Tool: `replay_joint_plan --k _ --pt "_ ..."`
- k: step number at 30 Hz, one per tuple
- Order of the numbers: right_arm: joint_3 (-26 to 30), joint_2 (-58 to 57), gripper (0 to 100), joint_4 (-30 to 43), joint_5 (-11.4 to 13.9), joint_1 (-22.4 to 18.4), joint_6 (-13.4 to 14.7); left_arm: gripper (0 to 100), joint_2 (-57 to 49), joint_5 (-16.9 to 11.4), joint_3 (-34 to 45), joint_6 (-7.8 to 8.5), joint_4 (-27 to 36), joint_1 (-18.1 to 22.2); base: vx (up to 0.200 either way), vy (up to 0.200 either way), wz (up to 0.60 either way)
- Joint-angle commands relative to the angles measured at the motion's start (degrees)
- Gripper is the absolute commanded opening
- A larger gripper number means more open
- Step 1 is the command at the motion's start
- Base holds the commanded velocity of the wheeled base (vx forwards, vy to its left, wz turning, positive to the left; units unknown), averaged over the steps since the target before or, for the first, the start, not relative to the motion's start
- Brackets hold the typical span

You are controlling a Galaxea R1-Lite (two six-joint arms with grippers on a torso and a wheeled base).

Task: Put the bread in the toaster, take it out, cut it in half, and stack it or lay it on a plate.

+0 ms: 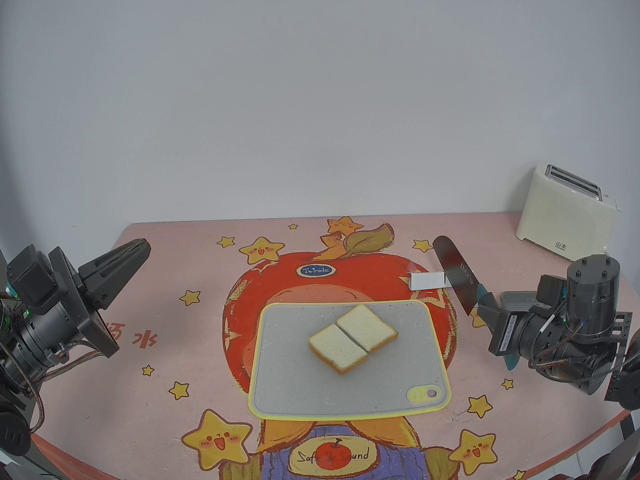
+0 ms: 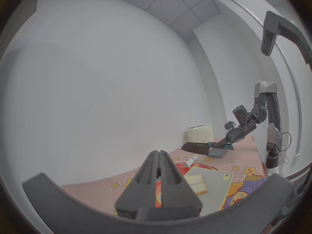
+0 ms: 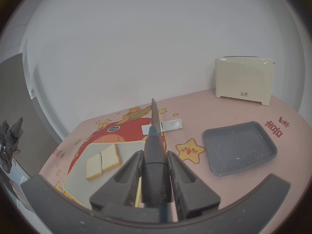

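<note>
We take the cutting board [image 1: 293,395] as the dial centre in the head view. At 10 o'clock, well apart from the board, we find the left gripper [image 1: 142,246], fingers pressed together and holding nothing. On the board lies the bread [image 1: 353,339], already divided into two halves that touch along the cut. The cut line runs from 10 to 4 o'clock, and the pair as a whole extends from 8 to 2 o'clock. At 3 o'clock, just off the board's edge, the right gripper [image 1: 485,308] pinches the handle of the knife [image 1: 456,269]. The blade is held clear of the table and points toward 11 o'clock, away from the bread. The plate [image 3: 240,147], a grey tray, rests on the table on the right gripper's side, with the toaster [image 1: 567,211] beyond it at 2 o'clock. We judge cutting complete and the transfer to the plate outstanding. The right gripper is nearer to both bread and plate but is occupied. The left gripper is free, yet it must cross the board and carry each half onward toward 3 o'clock.
</note>
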Motion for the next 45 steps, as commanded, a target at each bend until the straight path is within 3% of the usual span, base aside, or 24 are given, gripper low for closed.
replay_joint_plan --k 1,45 --pt "0.03 0.06 0 -0.03 -0.09 0.01 -0.06 0 0.10 0.00 -0.01 0.00 -0.04 -0.04 0.000 0.000 0.00" --pt "0.30 0.15 0 -0.03 -0.18 -0.16 -0.23 0 0.37 0.00 0.17 0.00 -0.04 -0.04 0.000 0.000 0.00"
